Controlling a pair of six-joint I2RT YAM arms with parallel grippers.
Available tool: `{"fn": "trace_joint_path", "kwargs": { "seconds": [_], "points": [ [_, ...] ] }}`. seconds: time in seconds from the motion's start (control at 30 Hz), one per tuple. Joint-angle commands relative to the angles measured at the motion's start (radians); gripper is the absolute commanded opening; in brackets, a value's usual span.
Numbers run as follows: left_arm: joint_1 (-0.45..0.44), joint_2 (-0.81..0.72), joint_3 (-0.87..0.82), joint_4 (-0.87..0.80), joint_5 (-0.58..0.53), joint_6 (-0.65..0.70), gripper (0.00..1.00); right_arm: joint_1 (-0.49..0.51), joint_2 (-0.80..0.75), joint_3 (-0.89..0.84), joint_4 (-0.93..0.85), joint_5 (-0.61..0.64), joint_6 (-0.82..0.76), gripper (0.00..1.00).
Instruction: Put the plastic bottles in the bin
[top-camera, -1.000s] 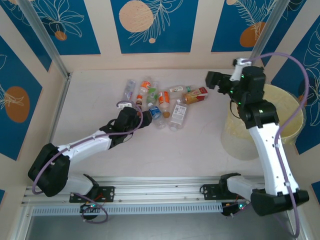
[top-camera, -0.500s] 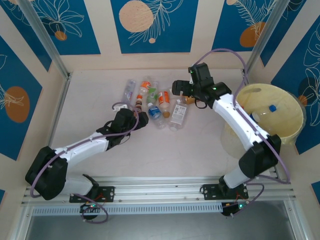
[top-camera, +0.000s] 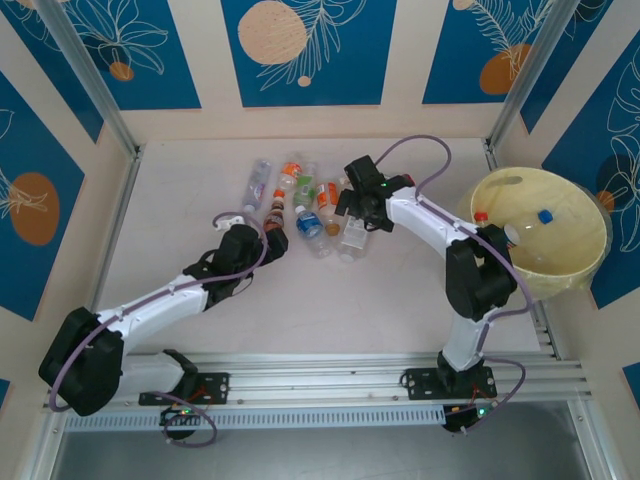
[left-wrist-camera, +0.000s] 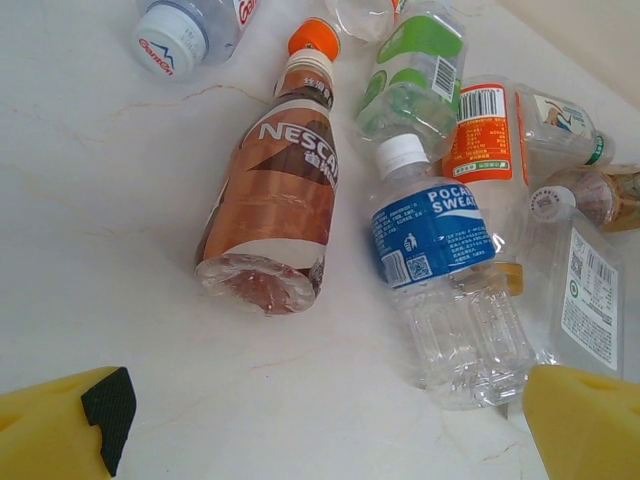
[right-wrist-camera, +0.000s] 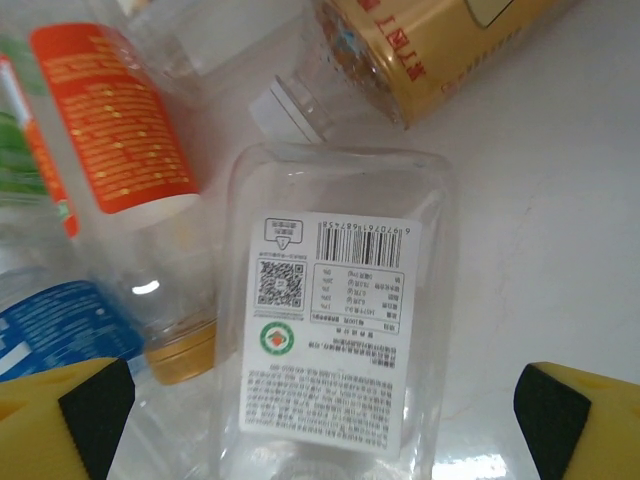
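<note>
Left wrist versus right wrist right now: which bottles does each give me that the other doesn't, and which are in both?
Left wrist adds: the brown Nescafe bottle with its orange cap, the green-labelled bottle and a white-capped bottle at top left. Right wrist adds: only a closer view of the gold label of a bottle at the top, and the barcode on the flat clear bottle. Both: that flat clear bottle, the gold-labelled bottle, the orange-labelled bottle and the blue Pocari Sweat bottle.
</note>
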Motion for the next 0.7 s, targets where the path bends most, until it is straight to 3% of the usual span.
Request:
{"fn": "trace_joint_path", "kwargs": {
  "seconds": [0.0, 0.67],
  "points": [
    [0.017, -0.009, -0.007, 0.003, -0.008, -0.016, 1.0, 0.006, 0.044, 0.008, 0.017, -0.004, 0.043, 1.0],
    [0.019, 0.022, 0.008, 0.008, 0.011, -0.025, 1.0, -0.003, 0.211, 0.058, -0.009, -0.045, 0.01, 1.0]
  ]
}}
